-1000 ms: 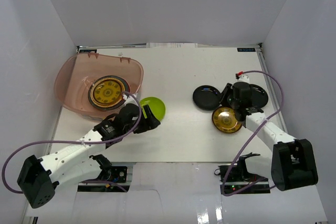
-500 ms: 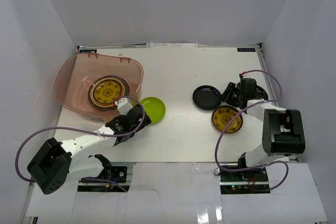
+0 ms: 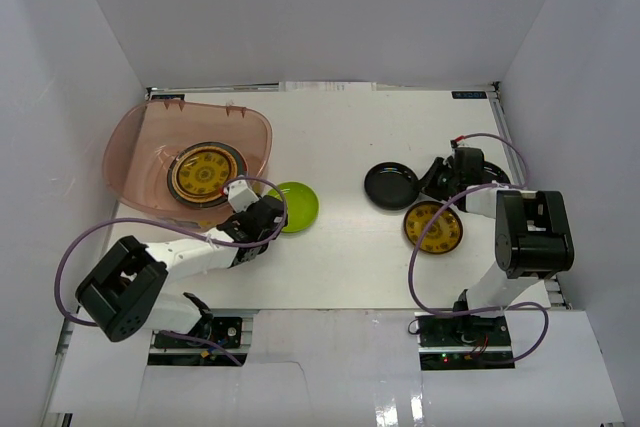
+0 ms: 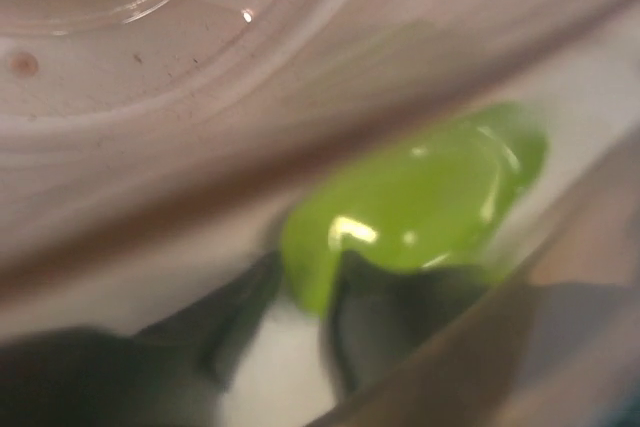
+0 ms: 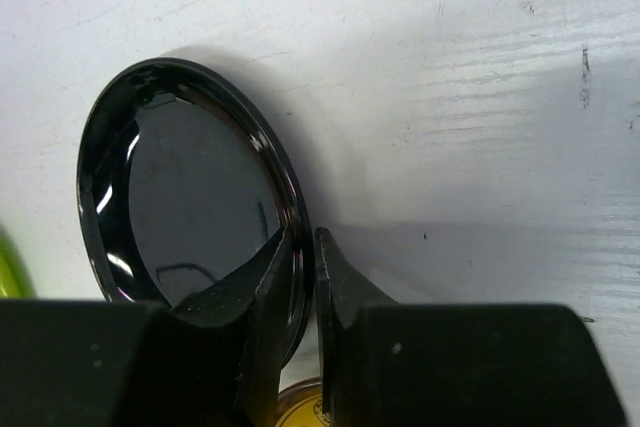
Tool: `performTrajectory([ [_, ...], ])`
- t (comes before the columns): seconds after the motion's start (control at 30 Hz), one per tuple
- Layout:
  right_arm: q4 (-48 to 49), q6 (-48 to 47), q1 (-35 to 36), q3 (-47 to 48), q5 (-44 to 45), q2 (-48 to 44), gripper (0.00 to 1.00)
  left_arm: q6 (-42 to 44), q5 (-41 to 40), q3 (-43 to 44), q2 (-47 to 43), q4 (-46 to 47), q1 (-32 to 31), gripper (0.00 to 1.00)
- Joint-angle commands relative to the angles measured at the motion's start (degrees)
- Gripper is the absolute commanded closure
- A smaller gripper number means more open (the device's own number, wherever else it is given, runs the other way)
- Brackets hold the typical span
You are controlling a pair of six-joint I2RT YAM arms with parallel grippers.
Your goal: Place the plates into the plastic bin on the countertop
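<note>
Your left gripper (image 3: pixel 268 219) is partly open and still closing, its fingers around the near-left rim of the lime green plate (image 3: pixel 298 205). That plate sits on the countertop (image 3: pixel 380 127) just beside the near-right corner of the plastic bin (image 3: pixel 135 142). The left wrist view is blurred, so treat that position as likely rather than proven.

Your right gripper (image 5: pixel 303 267) is narrowed to a slit with the right rim of the black plate (image 5: pixel 190 197) caught between its fingers. This plate is on the right half of the countertop, well apart from the bin; whether it has left the surface you cannot tell.

Both arms look to be at the grasp stage, with nothing carried over yet. Next, lift the lime plate above the bin's wall and swing it far-left to release inside, where a stacked gold plate (image 3: pixel 205 173) already lies. The black plate needs a longer carry leftward.

The lime plate is glossy and shallow, and the black one is shiny with a raised lip. A loose gold patterned plate (image 3: pixel 433 228) waits just near of the black one.
</note>
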Motion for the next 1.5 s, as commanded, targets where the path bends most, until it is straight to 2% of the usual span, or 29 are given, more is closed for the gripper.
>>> performTrajectory([
  [0.0, 4.2, 2.3, -0.2, 0.1, -1.1, -0.5, 0.81, 0.2, 2.8, -0.5, 2.1, -1.1, 0.6, 0.63],
  [0.03, 4.6, 2.7, -0.2, -0.2, -0.7, -1.3, 0.86, 0.3, 2.6, -0.6, 2.0, -1.1, 0.6, 0.66],
  [0.13, 5.2, 4.1, -0.2, -0.3, -0.2, -2.8, 0.90, 1.0, 2.6, -0.6, 1.4, -1.3, 0.6, 0.81],
  [0.33, 6.1, 6.0, -0.2, -0.5, -1.1, -8.2, 0.92, 0.7, 3.6, -1.4, 0.7, -2.0, 0.6, 0.89],
  [0.4, 5.5, 6.0, -0.2, -0.7, -0.8, -10.2, 0.92, -0.4, 4.0, -1.8, 0.3, -4.0, 0.6, 0.81],
  [0.43, 5.3, 5.8, -0.2, -0.8, -0.9, -10.8, 0.92, -0.8, 4.2, -2.0, -0.8, -4.4, 0.6, 0.70],
  [0.57, 5.9, 5.8, -0.2, -2.3, -1.2, -11.1, 0.92, -1.1, 3.9, -3.6, -3.9, -5.4, 0.6, 0.40],
  [0.63, 6.6, 6.2, -0.2, -3.1, -2.1, -11.6, 0.92, -1.1, 4.3, -3.8, -4.0, -5.9, 0.6, 0.35],
  [0.7, 7.7, 7.3, -0.2, -3.9, -2.8, -12.3, 0.92, -1.4, 4.8, -3.9, -3.0, -5.6, 0.6, 0.35],
  [0.87, 7.9, 7.5, 0.2, -5.8, -4.5, -16.3, 0.92, -1.2, 5.0, -1.6, 1.7, -3.0, 0.6, 0.39],
  [0.93, 8.0, 7.6, 0.7, -6.9, -4.6, -18.0, 0.92, -1.1, 4.8, -1.0, 4.0, -2.1, 0.6, 0.46],
  [1.1, 8.0, 7.7, 3.6, -7.7, -4.4, -20.0, 0.92, -1.3, 5.1, 0.6, 8.0, -0.7, 0.5, 0.55],
  [1.13, 8.0, 7.9, 4.1, -7.8, -4.3, -20.5, 0.92, -1.5, 5.2, 0.7, 9.0, -0.7, 0.4, 0.62],
  [1.2, 7.9, 8.0, 4.6, -7.7, -4.5, -20.9, 0.92, -2.3, 5.1, 0.2, 9.6, -0.7, 0.0, 0.69],
  [1.23, 7.8, 8.0, 4.8, -7.6, -4.4, -21.4, 0.92, -2.6, 5.1, -0.2, 9.3, -0.7, -0.1, 0.76],
  [1.3, 7.5, 8.1, 5.2, -7.3, -4.4, -21.9, 0.92, -2.8, 4.9, -1.4, 8.8, -0.8, -0.5, 0.81],
  [1.43, 6.7, 7.9, 5.6, -7.2, -4.6, -23.5, 0.92, -4.6, 4.3, -3.4, 6.7, -2.6, -1.5, 0.75],
  [1.47, 6.7, 7.7, 5.8, -7.2, -4.6, -23.8, 0.92, -4.8, 4.1, -3.7, 5.1, -3.0, -2.0, 0.70],
])
